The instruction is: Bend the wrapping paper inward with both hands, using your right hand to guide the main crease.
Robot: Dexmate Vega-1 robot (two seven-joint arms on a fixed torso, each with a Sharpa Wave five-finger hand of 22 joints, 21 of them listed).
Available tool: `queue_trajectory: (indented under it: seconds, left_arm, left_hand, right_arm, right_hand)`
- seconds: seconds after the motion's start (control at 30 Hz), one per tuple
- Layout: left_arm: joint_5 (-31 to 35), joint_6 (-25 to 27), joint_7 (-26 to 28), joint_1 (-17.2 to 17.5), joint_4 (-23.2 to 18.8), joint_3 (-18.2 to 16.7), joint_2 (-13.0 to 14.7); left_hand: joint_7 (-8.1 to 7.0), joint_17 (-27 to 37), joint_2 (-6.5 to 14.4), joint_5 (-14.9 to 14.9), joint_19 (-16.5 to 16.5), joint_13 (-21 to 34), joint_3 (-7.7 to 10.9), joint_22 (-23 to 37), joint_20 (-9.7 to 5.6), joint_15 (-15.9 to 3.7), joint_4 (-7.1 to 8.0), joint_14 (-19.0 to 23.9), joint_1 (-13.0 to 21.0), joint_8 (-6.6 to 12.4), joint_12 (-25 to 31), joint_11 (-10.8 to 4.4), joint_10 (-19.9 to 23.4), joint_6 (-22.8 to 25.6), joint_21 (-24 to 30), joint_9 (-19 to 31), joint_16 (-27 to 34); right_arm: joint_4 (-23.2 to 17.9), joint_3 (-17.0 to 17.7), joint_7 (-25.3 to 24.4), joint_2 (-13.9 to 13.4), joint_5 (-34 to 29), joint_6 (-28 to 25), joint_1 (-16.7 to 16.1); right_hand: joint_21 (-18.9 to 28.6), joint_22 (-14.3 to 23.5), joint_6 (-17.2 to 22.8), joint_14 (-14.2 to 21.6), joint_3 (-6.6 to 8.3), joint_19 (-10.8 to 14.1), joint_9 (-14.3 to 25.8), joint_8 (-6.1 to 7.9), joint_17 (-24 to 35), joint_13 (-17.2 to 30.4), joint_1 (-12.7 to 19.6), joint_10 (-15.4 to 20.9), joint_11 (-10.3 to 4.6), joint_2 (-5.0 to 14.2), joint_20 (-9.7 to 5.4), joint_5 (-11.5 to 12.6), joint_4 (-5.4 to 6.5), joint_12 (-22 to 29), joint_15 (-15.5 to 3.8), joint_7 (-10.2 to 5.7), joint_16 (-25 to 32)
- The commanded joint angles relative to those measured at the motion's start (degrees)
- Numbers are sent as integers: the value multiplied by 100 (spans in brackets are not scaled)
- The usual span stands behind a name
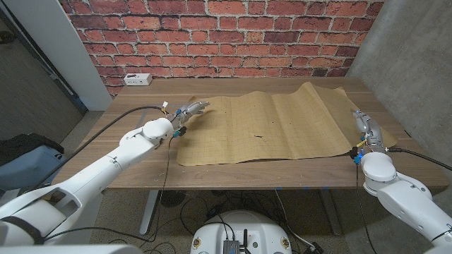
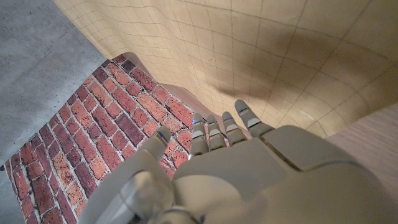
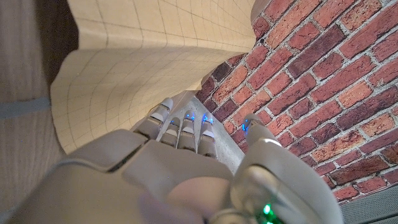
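Note:
A sheet of tan wrapping paper (image 1: pixel 272 127) with a faint grid lies spread across the wooden table, wavy along its far edge and raised at its far right corner. My left hand (image 1: pixel 185 113) is at the paper's left edge with its fingers stretched out over the far left corner; whether it touches the paper I cannot tell. My right hand (image 1: pixel 368 128) stands at the paper's right edge, fingers extended and holding nothing. The left wrist view has the paper (image 2: pixel 261 56) beyond my left hand (image 2: pixel 249 168). In the right wrist view the paper's curled edge (image 3: pixel 143 74) sits ahead of my right hand (image 3: pixel 180 174).
A white power strip (image 1: pixel 137 79) lies at the table's far left corner near the brick wall (image 1: pixel 226 35). A black cable (image 1: pixel 120 116) runs along my left arm. Bare table (image 1: pixel 268 173) borders the paper at the front.

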Motion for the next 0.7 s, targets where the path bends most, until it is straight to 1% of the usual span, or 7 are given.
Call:
queue_trajectory:
  seconds: [0.03, 0.13, 0.2, 0.23, 0.47, 0.63, 0.7]
  left_arm:
    - [459, 598, 62, -63, -322, 124, 219]
    - [578, 777, 55, -95, -405, 171, 274]
    - [674, 885, 53, -124, -457, 209, 308]
    - [734, 947, 56, -139, -490, 231, 327]
    - [1207, 1403, 20, -285, -724, 432, 451]
    - [1565, 1672, -37, -416, -827, 598, 486]
    - [1690, 1724, -62, -463, -838, 657, 488]
  left_hand:
    - [55, 4, -23, 1, 80, 14, 19, 31, 1, -6, -32, 142, -3, 46, 48, 32, 158, 224, -24, 11, 19]
    - [114, 4, -24, 1, 100, 14, 24, 32, 9, 5, -34, 202, -5, 52, 42, 36, 209, 348, -43, 12, 16]
    - [174, 4, -25, 1, 105, 14, 26, 32, 13, 8, -34, 215, -7, 28, 41, 34, 241, 342, -55, 12, 9]
    - [179, 4, -25, 1, 105, 14, 26, 32, 12, 8, -34, 217, -8, 24, 39, 34, 244, 344, -58, 12, 6]
    - [151, 6, -29, 2, 95, 14, 27, 33, 19, 6, -29, 234, -20, 32, 33, 10, 308, 485, -94, 13, -12]
    - [120, 7, -31, 1, 59, 14, 25, 34, 19, -7, -22, 241, -30, 29, 29, 12, 343, 549, -125, 13, -22]
    - [113, 8, -33, 1, 48, 14, 24, 35, 20, -14, -19, 242, -35, 22, 23, -10, 347, 566, -138, 14, -27]
  right_arm:
    - [-196, 122, -220, -16, -66, -673, -73]
    - [-229, 142, -269, -3, -75, -794, -88]
    - [-256, 151, -332, 19, -93, -882, -98]
    - [-269, 159, -355, 26, -97, -931, -104]
    - [-353, 214, -585, 120, -142, -1254, -148]
    - [-446, 247, -831, 203, -209, -1580, -172]
    - [-462, 258, -873, 218, -229, -1671, -172]
  right_hand:
    - [-8, 22, 87, -2, 58, 13, 17, 48, 22, 10, 76, 44, -9, 47, -38, 34, 23, 29, -33, 15, 31]
    - [-7, 22, 97, 0, 71, 17, 18, 47, 26, 10, 86, 44, -16, 51, -44, 35, 33, 26, -50, 11, 33]
    - [-9, 22, 99, -1, 80, 12, 18, 45, 29, 10, 93, 49, -17, 53, -47, 36, 39, 27, -54, 5, 34]
    - [-9, 23, 100, -1, 82, 11, 18, 45, 29, 10, 94, 48, -19, 53, -50, 36, 41, 26, -59, 1, 34]
    - [-31, 23, 120, -3, 123, -43, 20, 43, 35, 11, 130, 45, -47, 62, -64, 43, 60, 19, -83, -14, 36]
    - [-53, 23, 139, -16, 165, -105, 21, 40, 34, 12, 180, 31, -90, 53, -70, 50, 58, 8, -103, -22, 29]
    - [-57, 23, 155, -14, 177, -117, 21, 44, 32, 12, 197, 31, -85, 47, -72, 53, 54, 7, -105, -21, 28]
